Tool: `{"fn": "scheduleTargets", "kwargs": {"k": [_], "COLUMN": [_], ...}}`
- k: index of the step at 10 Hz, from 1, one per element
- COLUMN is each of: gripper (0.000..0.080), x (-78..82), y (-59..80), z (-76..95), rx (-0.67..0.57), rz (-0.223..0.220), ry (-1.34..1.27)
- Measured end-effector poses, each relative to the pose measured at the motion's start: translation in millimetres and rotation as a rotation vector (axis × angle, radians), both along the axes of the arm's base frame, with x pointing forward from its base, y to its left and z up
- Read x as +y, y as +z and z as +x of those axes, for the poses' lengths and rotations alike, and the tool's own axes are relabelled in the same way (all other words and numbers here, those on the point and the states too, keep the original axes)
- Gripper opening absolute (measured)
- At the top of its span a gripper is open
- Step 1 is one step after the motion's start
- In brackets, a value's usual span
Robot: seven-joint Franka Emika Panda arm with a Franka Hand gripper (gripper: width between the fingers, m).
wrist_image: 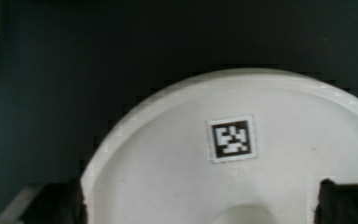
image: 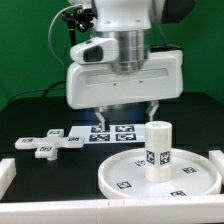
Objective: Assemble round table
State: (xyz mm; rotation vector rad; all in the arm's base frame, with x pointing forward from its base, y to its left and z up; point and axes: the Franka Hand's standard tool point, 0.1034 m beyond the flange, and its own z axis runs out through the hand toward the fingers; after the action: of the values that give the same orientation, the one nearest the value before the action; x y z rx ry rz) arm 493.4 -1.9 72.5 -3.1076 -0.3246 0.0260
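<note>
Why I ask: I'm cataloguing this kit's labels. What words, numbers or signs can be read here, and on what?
No words, brands or numbers are readable anywhere.
Only black-and-white square tags, patterns not text, stand on the round disc, cylinder leg, cross-shaped piece and marker board.
The exterior view's tags are too small to make out; the wrist view's tag is sharper, yet shows no letters.

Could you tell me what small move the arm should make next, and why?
Probably shift the open, empty end effector toward the exterior view's left, over the cross-shaped piece. The leg already stands upright on the round disc, while the cross-shaped piece lies loose, apart from both. Whether the leg is fully seated cannot be told.
</note>
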Motion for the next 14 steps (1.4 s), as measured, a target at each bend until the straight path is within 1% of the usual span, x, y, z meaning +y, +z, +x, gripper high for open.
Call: {"fn": "scheduleTargets", "kwargs": {"k": [1,2,3,5,6,7,9,10,11,13,14], "gripper": [0.0648,0.0648,0.0648,0.0648,0.0648,0.0648,0.0648,0.0648,0.0648,0.0648,0.0648], "x": [0.7,-2.4,-13.2,-61.0,-81.9,-90.0,-86.2,-86.9,-93.4,-118.7,-129.8], "y": [-0.1,-0.4,-0.9,3.3,5.6,6.2,5.1,5.2,4.6,-1.5,-4.9], "z": [-0.1,-0.1,-0.6,-2.1,-3.3,-4.4,-4.4,-4.7,-9.4,-28.3,-34.8], "rx": [-0.001,-0.001,0.0,0.005,0.007,0.009,0.011,0.009,-0.002,0.019,0.026], "rz": [0.001,-0.001,-0.005,-0.012,-0.012,-0.011,-0.009,-0.009,-0.013,-0.007,-0.002], "ry": [0.049,0.078,0.166,0.263,0.281,0.272,0.278,0.278,0.274,0.322,0.365]}}
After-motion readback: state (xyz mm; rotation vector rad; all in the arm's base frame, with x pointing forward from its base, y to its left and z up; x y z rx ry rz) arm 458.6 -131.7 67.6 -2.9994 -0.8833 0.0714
